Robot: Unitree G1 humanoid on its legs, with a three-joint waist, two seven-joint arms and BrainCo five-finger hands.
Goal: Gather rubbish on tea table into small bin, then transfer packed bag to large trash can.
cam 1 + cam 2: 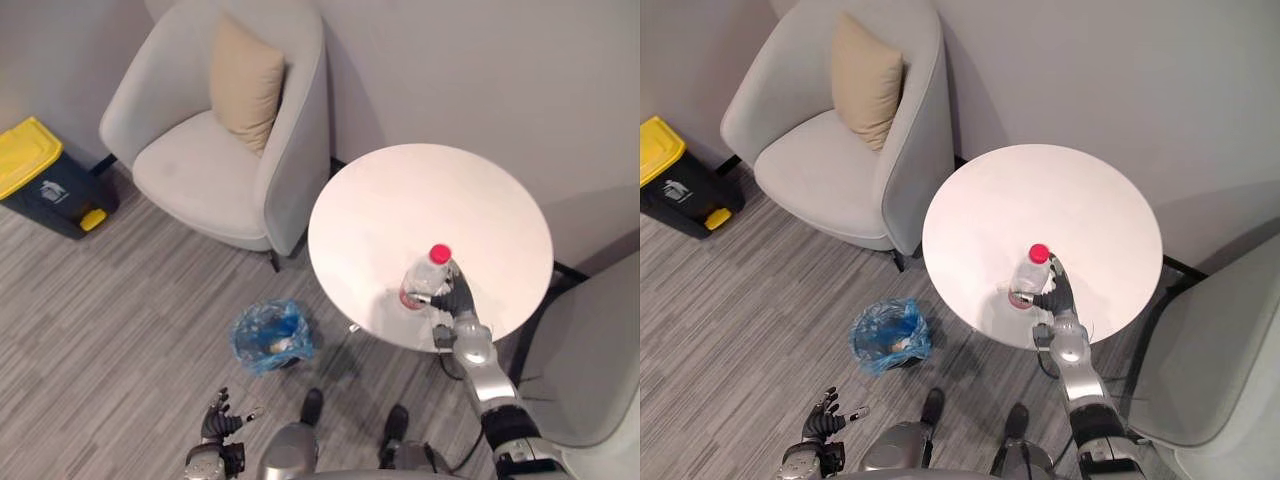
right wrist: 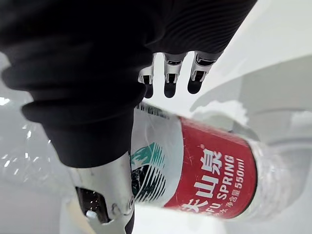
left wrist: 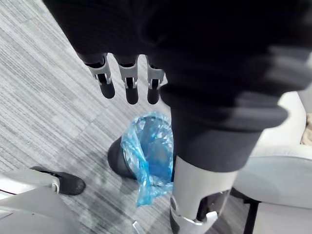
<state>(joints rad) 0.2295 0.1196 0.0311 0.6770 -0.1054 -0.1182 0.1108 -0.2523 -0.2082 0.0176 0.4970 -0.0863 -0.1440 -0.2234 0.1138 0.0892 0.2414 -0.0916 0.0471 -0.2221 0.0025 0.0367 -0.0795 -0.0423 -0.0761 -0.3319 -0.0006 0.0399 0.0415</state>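
right hand (image 1: 459,304) closing around upright bottle (image 1: 424,277), tea table (image 1: 400,205)

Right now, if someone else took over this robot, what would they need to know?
Right hand: closing around the upright bottle on the tea table.
Left hand: open, empty, well above the floor.
Small bin, lined with a blue bag, stands on the floor beside the table.
Left to do: bottle into bin, then bag to the yellow-lidded trash can.
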